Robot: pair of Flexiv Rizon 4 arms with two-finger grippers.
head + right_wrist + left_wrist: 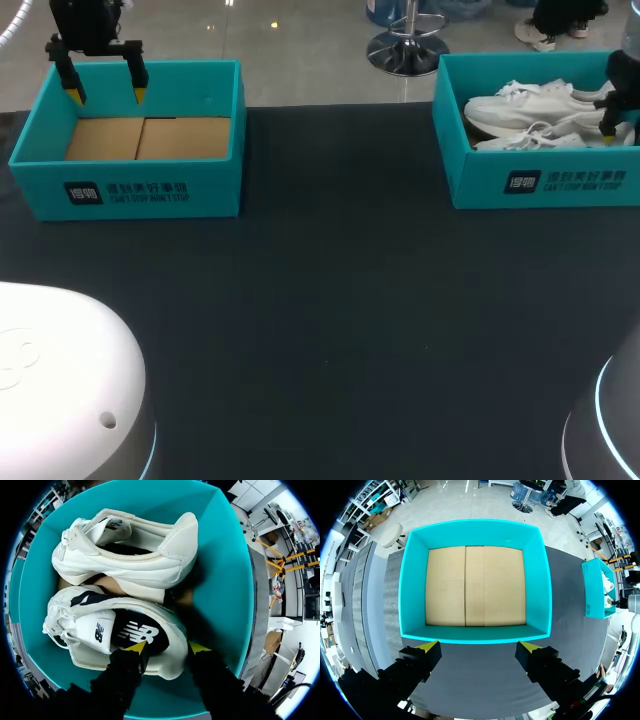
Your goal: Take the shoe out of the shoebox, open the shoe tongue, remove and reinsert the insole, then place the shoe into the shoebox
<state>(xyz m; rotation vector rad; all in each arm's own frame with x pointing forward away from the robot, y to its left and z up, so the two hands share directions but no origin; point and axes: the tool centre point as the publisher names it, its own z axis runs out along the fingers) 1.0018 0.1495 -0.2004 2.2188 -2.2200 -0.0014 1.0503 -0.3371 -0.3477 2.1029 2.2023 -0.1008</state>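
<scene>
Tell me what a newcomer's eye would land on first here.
The pair of white lace-up sneakers packed into the teal cardboard shoebox at the far right of the dark table, with the open right tool astride the heel of one of them. Next, the matching teal cardboard shoebox at far left, bare to its brown floor, the open left tool above it.

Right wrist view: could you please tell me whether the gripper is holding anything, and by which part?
It cannot be told: the right gripper sits at the heel of the nearer shoe in the shoebox, but no clamp shows.
</scene>
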